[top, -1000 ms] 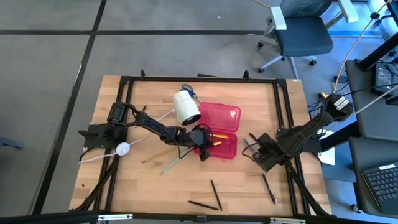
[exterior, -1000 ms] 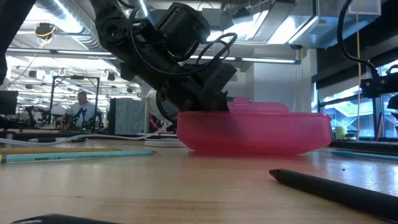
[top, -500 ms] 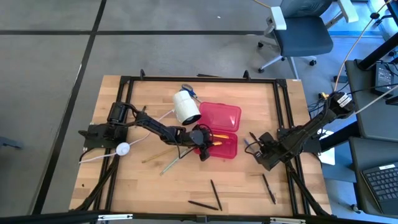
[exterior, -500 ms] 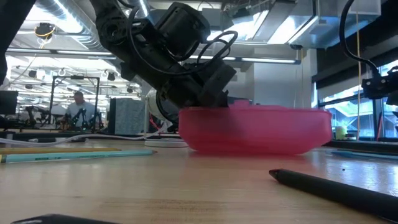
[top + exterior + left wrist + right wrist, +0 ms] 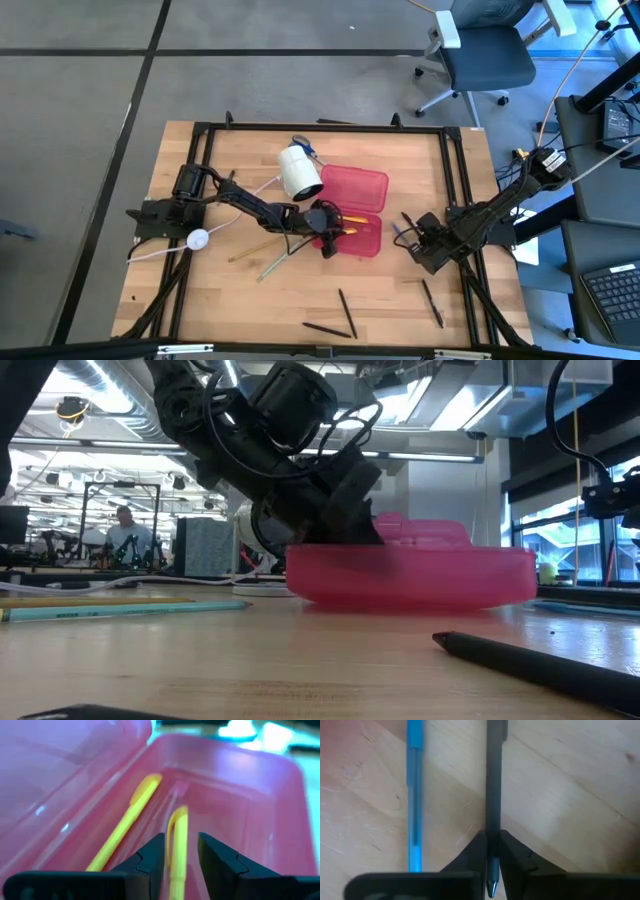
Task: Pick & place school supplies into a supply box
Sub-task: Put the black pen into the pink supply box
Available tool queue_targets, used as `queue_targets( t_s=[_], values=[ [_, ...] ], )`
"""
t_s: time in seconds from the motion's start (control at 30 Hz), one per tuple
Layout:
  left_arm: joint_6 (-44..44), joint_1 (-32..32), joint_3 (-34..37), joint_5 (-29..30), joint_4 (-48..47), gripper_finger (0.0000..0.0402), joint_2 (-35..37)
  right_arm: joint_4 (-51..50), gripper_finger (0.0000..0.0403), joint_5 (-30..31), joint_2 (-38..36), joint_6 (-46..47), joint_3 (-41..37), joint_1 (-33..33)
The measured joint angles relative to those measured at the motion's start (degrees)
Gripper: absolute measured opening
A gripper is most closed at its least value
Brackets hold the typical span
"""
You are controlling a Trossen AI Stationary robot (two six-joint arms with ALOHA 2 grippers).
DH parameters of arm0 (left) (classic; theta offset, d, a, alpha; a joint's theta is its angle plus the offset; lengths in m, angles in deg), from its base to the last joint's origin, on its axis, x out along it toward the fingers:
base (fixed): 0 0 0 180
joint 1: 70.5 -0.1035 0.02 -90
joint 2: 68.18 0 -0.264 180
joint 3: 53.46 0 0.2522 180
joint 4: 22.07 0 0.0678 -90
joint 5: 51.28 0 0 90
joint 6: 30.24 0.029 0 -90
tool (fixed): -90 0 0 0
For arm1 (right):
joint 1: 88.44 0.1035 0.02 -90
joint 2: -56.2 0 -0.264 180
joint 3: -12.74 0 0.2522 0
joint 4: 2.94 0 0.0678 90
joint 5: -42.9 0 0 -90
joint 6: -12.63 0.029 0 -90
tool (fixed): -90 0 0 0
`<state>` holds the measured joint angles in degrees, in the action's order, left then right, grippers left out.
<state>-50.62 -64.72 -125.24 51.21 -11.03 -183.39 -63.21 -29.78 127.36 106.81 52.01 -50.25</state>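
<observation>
Your left tool [image 5: 180, 851] has parted its fingers since a second ago, a yellow pencil [image 5: 176, 840] between them inside the supply box [image 5: 355, 210]; your right tool [image 5: 492, 851] has clamped a black pen [image 5: 493, 780] on the counter [image 5: 250, 310].

The left arm reached from its base at the table's left side toward the middle, its elbow bent and the forearm angled down. The left gripper [image 5: 326, 222] hung low over the open red supply box [image 5: 352, 205], and its two dark fingers [image 5: 150, 857] stood parted, with a yellow pencil [image 5: 176, 845] lying in the gap between them. The right arm stretched in from the table's right edge, wrist dropped close to the wood. The right gripper [image 5: 492, 851] was clamped on a black pen [image 5: 494, 785], fingers pressed to its barrel near the tip
</observation>
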Motion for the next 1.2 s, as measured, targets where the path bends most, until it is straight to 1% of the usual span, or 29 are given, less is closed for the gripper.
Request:
queue_targets(
  t_s=[0.07, 0.17, 0.4, 0.53, 0.7, 0.77, 0.83, 0.93, 1.03, 1.13, 1.2],
  values=[
    [1.8, 0.0, 0.0, 0.0, 1.7, 0.0113, 0.0, -0.2, 0.0030, 0.0, 0.0, -0.1, 0.0, 0.0],
    [4.5, 0.0, 0.0, -0.1, 4.5, 0.0113, 0.1, -0.4, 0.0029, 0.5, 0.0, -0.1, 0.0, 0.0],
    [9.7, 0.0, 0.0, -0.2, 4.1, 0.0110, 4.2, -0.7, 0.0032, 0.7, 0.0, -0.1, 0.3, 0.0],
    [13.1, 0.0, 0.0, -0.1, -2.8, 0.0111, 9.8, -4.1, 0.0029, 1.1, 0.2, -2.7, 2.8, 0.0],
    [13.0, 0.1, 0.0, 0.0, -16.0, 0.0113, 17.1, -5.5, 0.0030, 7.2, 0.1, -7.9, 8.3, 0.0],
    [11.8, 0.3, -0.1, -0.1, -20.5, 0.0113, 19.2, -4.6, 0.0033, 10.0, 0.1, -11.5, 11.1, 0.0],
    [9.4, 0.8, 0.0, -0.2, -26.1, 0.0112, 21.1, -3.8, 0.0033, 12.6, 0.1, -17.4, 13.8, 0.0],
    [4.6, 1.1, 0.0, -0.3, -34.5, 0.0111, 23.7, 1.1, 0.0032, 16.2, 0.1, -28.4, 17.7, -0.6],
    [0.2, 1.4, 0.0, -0.1, -42.3, 0.0112, 26.0, 8.1, 0.0032, 19.1, 0.1, -38.7, 20.3, -2.8],
    [-3.3, 2.1, 0.0, -0.2, -49.0, 0.0113, 27.6, 16.8, 0.0033, 18.2, 0.1, -49.8, 21.1, -5.8],
    [-5.3, 2.9, 0.0, -0.2, -53.0, 0.0113, 28.2, 21.7, 0.0033, 15.2, 0.1, -56.1, 21.1, -8.2]
  ],
)
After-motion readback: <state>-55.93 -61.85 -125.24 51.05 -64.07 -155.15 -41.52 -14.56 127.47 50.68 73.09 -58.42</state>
